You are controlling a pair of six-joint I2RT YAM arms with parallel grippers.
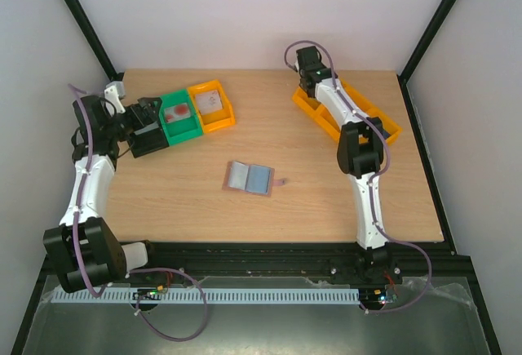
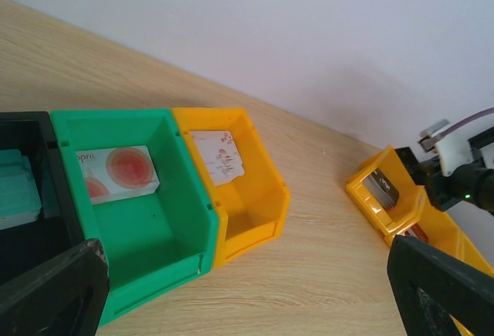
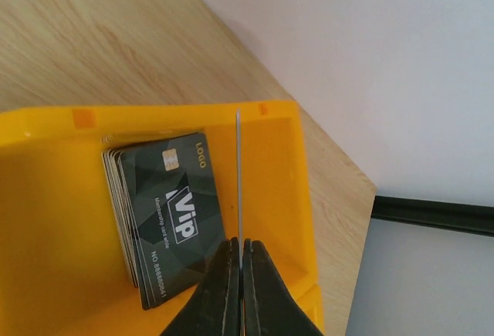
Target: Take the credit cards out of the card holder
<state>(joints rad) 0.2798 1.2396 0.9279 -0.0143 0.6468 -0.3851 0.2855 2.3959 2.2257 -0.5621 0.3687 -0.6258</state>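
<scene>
The card holder (image 1: 249, 178) lies open in the middle of the table, its light blue inside facing up. My right gripper (image 3: 239, 243) is shut on a thin credit card (image 3: 238, 174) seen edge-on, held over the far end of the long orange bin (image 3: 282, 189). A stack of dark grey credit cards (image 3: 166, 212) lies in that bin just left of the held card. My left gripper (image 2: 247, 297) stands wide open with nothing between its fingers, at the left over the row of small bins. In the top view it (image 1: 143, 120) is by the black bin.
A black bin (image 2: 35, 235) holds a teal card (image 2: 15, 189). A green bin (image 2: 154, 220) holds a whitish card with red circles (image 2: 116, 170). A small orange bin (image 2: 258, 197) holds a white card (image 2: 218, 154). The long orange bin (image 1: 383, 130) sits at the back right.
</scene>
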